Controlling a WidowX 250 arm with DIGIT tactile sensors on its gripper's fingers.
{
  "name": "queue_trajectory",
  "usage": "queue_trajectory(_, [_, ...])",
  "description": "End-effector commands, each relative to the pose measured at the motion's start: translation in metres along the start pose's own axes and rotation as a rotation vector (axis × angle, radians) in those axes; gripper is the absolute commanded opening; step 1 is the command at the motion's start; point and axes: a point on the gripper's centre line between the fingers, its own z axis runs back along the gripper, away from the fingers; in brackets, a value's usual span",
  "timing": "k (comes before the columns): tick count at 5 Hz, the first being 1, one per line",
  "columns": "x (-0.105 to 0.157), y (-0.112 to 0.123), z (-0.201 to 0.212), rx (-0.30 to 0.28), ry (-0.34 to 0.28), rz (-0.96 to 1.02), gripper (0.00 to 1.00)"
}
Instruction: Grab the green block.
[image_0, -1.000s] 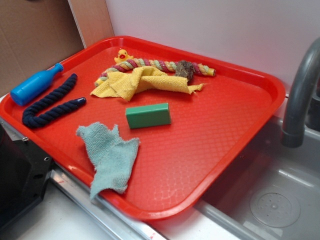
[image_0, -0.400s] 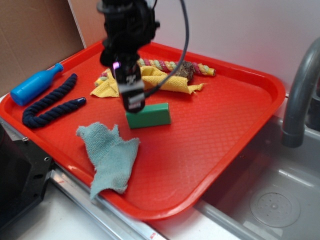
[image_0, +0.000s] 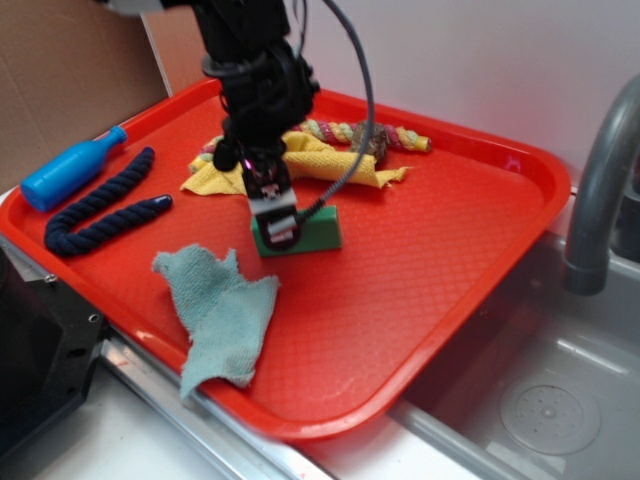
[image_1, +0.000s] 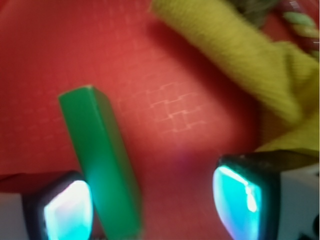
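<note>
The green block lies near the middle of the red tray. My gripper hangs low over the block's left end and hides part of it. In the wrist view the green block runs lengthwise between my fingers, close beside the left fingertip. The right fingertip stands well apart from it, with bare tray in between. My gripper is open and straddles the block without closing on it.
A yellow cloth and a multicoloured rope toy lie just behind the block. A pale teal rag hangs over the tray's front edge. A dark blue rope and blue bottle sit left. A sink and faucet stand right.
The arm came into view from above and dropped toward the tray. Its gripper now sits lower, astride the block's left end. The block has not moved.
</note>
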Motion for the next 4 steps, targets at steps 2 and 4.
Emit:
queue_trajectory(2, [0.003, -0.005, 0.045, 0.005, -0.099, 0.004, 0.00])
queue_trajectory(4, [-0.039, 0.014, 0.136, -0.027, -0.175, 0.188, 0.10])
